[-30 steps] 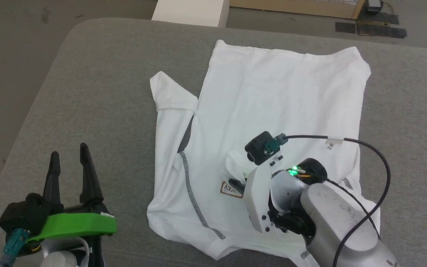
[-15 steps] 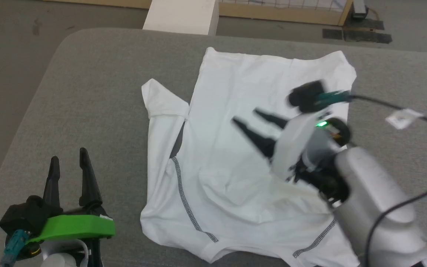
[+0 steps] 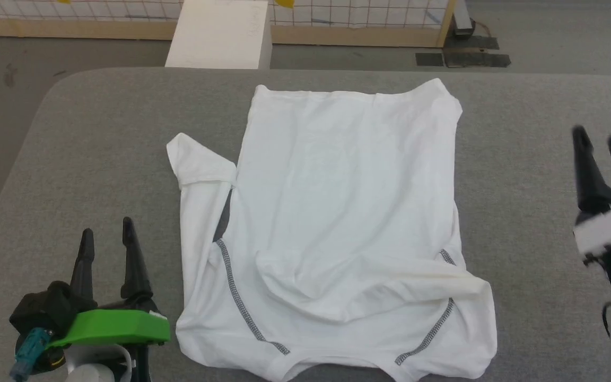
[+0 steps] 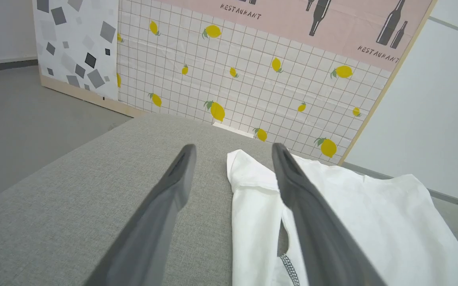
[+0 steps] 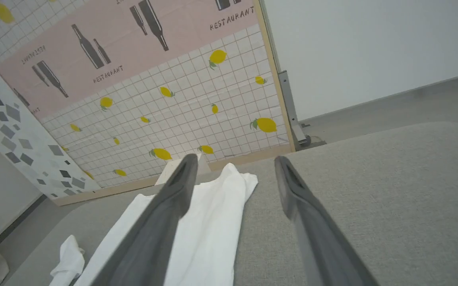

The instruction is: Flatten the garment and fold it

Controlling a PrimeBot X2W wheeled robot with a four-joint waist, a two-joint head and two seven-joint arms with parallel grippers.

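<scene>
Head view: white long-sleeved shirt (image 3: 337, 201) lies mid-frame on grey cushion (image 3: 72, 159), mostly flat, one sleeve (image 3: 390, 276) laid across its lower half, further folds apparently not yet made; left wrist view: left gripper (image 4: 233, 147) spread wide, empty, shirt lower right; right wrist view: right gripper (image 5: 235, 158) likewise agape, holding nothing.

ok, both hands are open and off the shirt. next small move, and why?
Probably move the left hand forward and inward to the loose sleeve end. That sleeve sticks out beside the shirt with its tip kinked back, while the other sleeve lies folded across the body. The left hand is open and on that side, so it looks best placed to take it.
</scene>
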